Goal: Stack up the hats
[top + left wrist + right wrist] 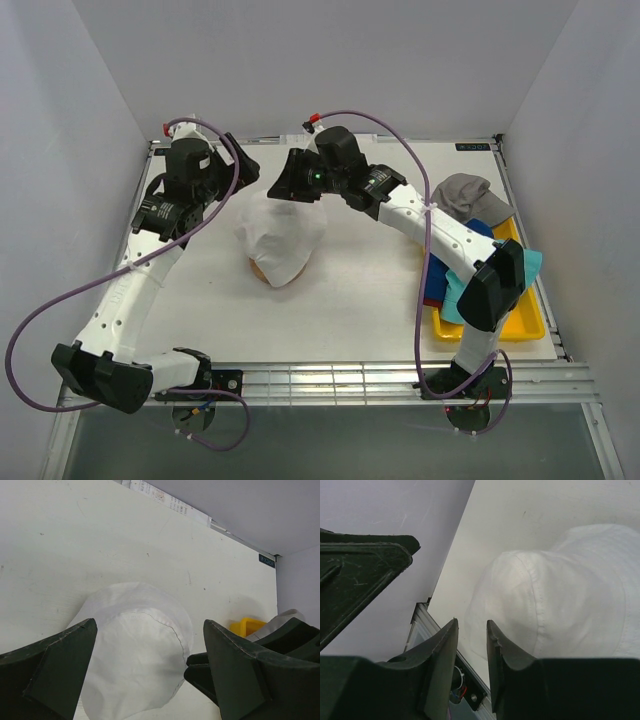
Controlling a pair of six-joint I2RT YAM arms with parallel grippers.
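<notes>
White table (360, 310), pale walls. Left gripper (150, 627), jaws wide and empty, hangs at 11 o'clock of the white hat (283, 235), which sits mid-table. Right gripper (472, 625) is at the hat's 12 o'clock, jaws narrowly parted, holding nothing. The grey hat (462, 193) and teal hat (533, 262) lie at the yellow tray (500, 332), at 3 o'clock.

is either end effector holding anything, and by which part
Nothing is held: the left end effector is wide open, the right end effector shows an empty gap, neither grips the white hat.
</notes>
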